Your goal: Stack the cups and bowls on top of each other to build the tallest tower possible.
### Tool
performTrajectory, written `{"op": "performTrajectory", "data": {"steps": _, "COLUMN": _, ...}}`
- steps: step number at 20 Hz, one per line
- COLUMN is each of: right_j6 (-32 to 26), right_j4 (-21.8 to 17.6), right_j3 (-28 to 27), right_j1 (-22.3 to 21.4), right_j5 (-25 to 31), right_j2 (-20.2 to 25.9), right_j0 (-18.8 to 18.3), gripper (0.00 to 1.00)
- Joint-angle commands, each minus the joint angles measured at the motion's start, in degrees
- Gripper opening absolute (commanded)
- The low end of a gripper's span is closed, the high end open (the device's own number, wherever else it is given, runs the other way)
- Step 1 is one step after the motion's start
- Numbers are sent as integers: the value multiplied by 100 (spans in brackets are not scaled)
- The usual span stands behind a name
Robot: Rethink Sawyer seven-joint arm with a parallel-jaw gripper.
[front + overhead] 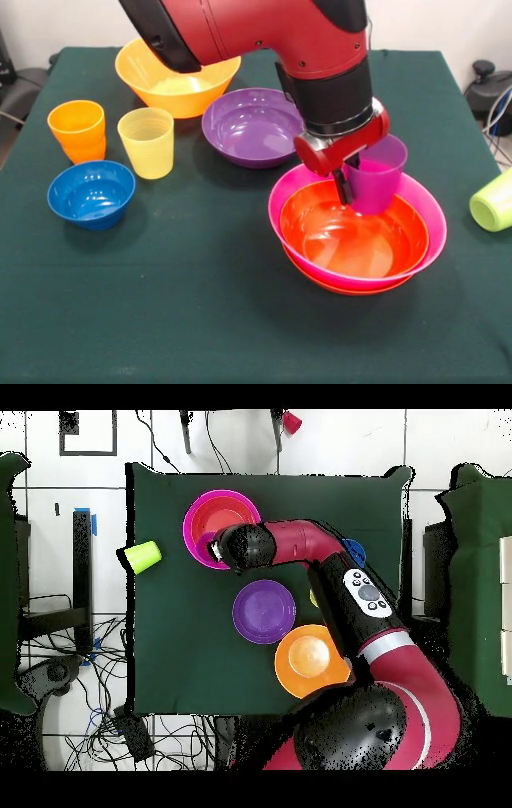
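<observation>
One purple cup (376,182) pinched at its rim by the gripper (349,186), held over the far right side of the red-orange bowl (352,234) nested in the pink bowl (428,218); lime cup (493,202) lies right.

The arm (330,579) hides the blue bowl (354,550), the yellow cup and orange cup overhead; beside the pink bowl (424,210), the lime green cup (494,202) is cut off in the front view
</observation>
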Motion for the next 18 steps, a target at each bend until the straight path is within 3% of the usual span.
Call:
{"op": "performTrajectory", "data": {"steps": 1, "right_j6": -63, "right_j4": -211, "right_j3": -443, "right_j1": -20, "right_j5": 376, "right_j2": -371, "right_j0": 316, "gripper": 0}}
{"op": "performTrajectory", "data": {"steps": 12, "right_j6": 66, "right_j4": -45, "right_j3": -720, "right_j1": -247, "right_j5": 694, "right_j2": -427, "right_j0": 537, "gripper": 0}}
{"op": "performTrajectory", "data": {"steps": 18, "right_j6": 10, "right_j4": -24, "right_j3": -617, "right_j1": -228, "right_j5": 616, "right_j2": -440, "right_j0": 465, "gripper": 0}}
